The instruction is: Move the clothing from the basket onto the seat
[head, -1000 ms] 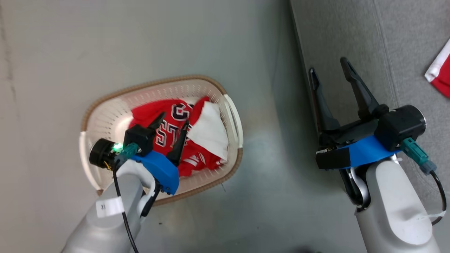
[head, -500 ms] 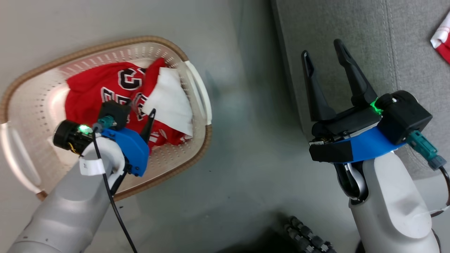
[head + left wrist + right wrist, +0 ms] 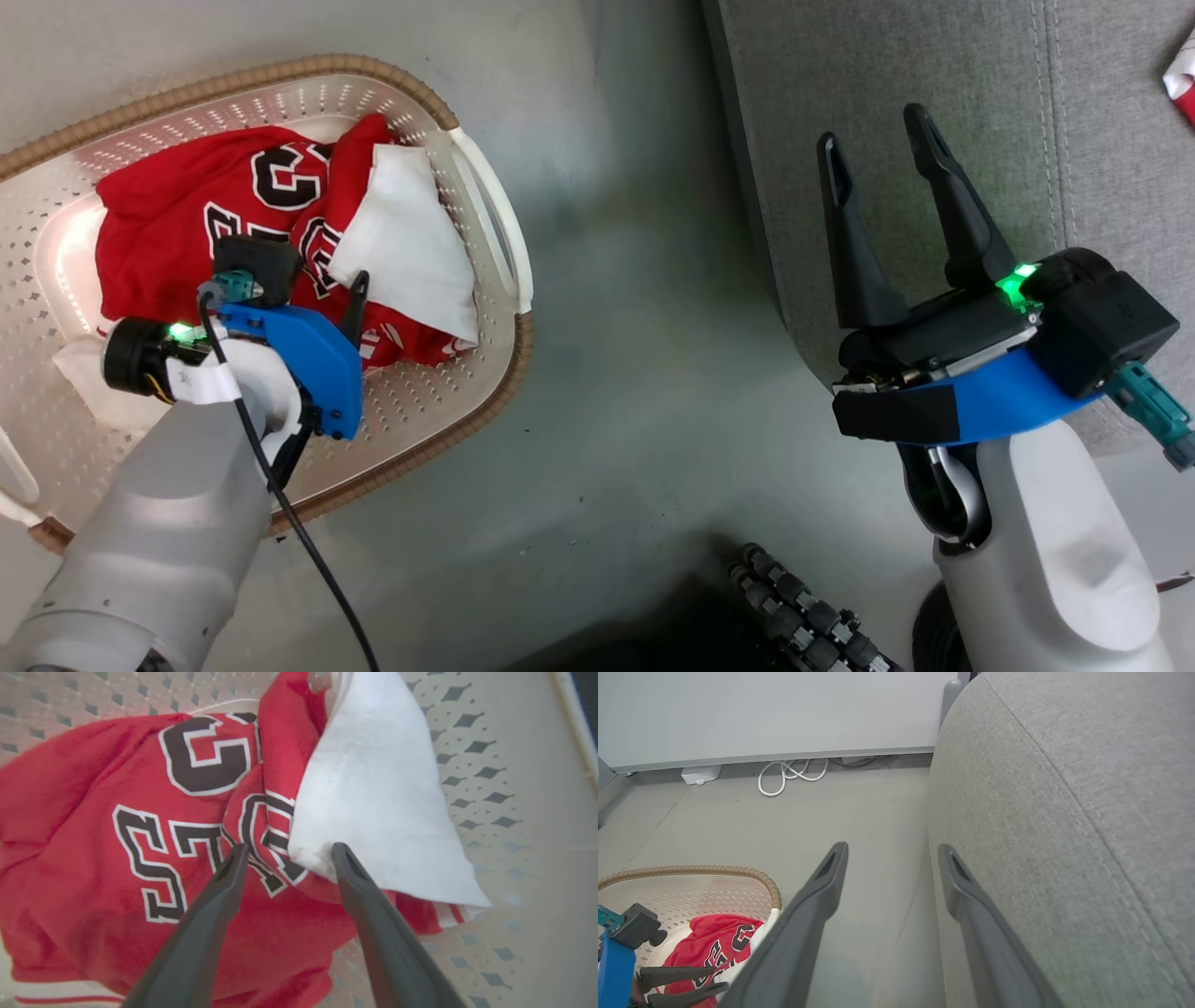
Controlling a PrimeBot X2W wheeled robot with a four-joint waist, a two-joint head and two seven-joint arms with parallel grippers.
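1. A cream perforated plastic laundry basket [image 3: 308, 65] stands on the grey floor [image 3: 635, 373], left of a grey fabric sofa seat [image 3: 896, 56].
2. A soft red sports jersey [image 3: 177, 215] with black-and-white lettering and a white panel lies in the basket.
3. The left tool [image 3: 289, 849], fingers spread wide and empty, has sunk closer in the last second. Its tips now straddle the jersey's red-white fold.
4. The right tool [image 3: 873, 131] hangs likewise wide, empty, beside the seat.
5. A grasp looks imminent; nothing is lifted yet.

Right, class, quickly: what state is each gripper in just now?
Left gripper: open, poised over the clothing in the basket, gripping nothing.
Right gripper: open and empty, by the seat edge.
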